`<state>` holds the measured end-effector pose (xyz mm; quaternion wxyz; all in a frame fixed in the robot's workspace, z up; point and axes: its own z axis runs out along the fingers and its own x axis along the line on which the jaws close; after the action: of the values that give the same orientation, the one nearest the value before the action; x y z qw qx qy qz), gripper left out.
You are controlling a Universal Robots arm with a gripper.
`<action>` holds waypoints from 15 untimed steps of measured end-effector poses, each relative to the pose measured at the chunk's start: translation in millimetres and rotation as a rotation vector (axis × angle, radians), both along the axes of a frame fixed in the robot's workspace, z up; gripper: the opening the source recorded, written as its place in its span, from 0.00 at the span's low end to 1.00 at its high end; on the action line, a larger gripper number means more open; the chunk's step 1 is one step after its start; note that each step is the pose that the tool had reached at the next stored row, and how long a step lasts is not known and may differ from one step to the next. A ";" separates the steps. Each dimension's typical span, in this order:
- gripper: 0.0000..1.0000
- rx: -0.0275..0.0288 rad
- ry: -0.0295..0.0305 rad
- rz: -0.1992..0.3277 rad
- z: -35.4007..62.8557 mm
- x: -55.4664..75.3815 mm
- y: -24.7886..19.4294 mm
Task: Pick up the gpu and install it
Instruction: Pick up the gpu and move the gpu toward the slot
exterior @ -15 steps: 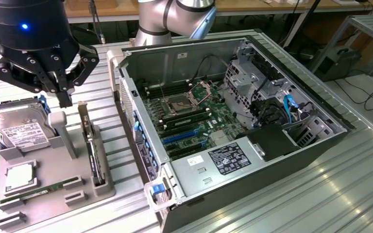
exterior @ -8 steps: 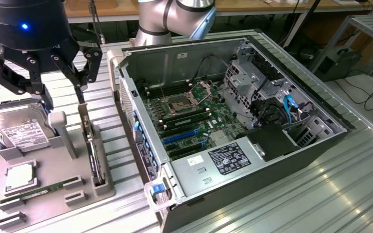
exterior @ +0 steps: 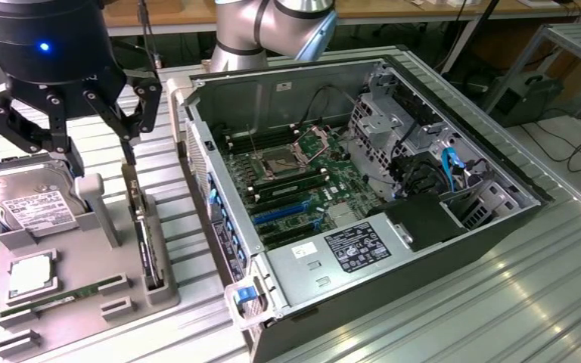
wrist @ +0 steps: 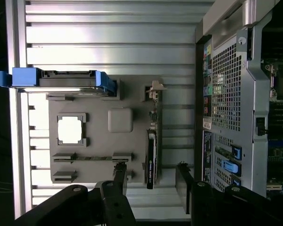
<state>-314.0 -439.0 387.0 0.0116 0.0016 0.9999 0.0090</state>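
The gpu [exterior: 145, 240] is a thin dark card standing on edge in a slot along the grey holder tray's [exterior: 88, 249] side nearest the computer case. In the wrist view the gpu [wrist: 152, 157] appears as a narrow dark strip with a pale bracket at its far end. My gripper [exterior: 97, 155] hangs above the tray, open, holding nothing. In the wrist view the gripper [wrist: 152, 181] lines up with the card's near end, one black finger [wrist: 120, 175] on each side of the card's line and well above it.
The open computer case [exterior: 492, 227] lies at the exterior view's right, its motherboard with blue card slots [exterior: 282, 214] exposed. On the tray sit a silver hard drive [exterior: 23, 203], a processor [exterior: 30, 276] and a green memory stick [exterior: 63, 296]. Everything rests on a ribbed metal table [exterior: 532, 302].
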 end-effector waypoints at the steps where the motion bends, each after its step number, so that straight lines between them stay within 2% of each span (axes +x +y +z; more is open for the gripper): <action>1: 0.54 -0.0003 0.0000 0.000 -0.4 0.1 0.0; 6: 0.54 -0.0031 -0.0001 0.000 -5.6 0.2 -0.3; 15: 0.54 -0.0032 -0.0001 0.000 -17.5 0.1 -0.9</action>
<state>-313.9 -439.9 369.5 0.0117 0.0016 0.9999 0.0074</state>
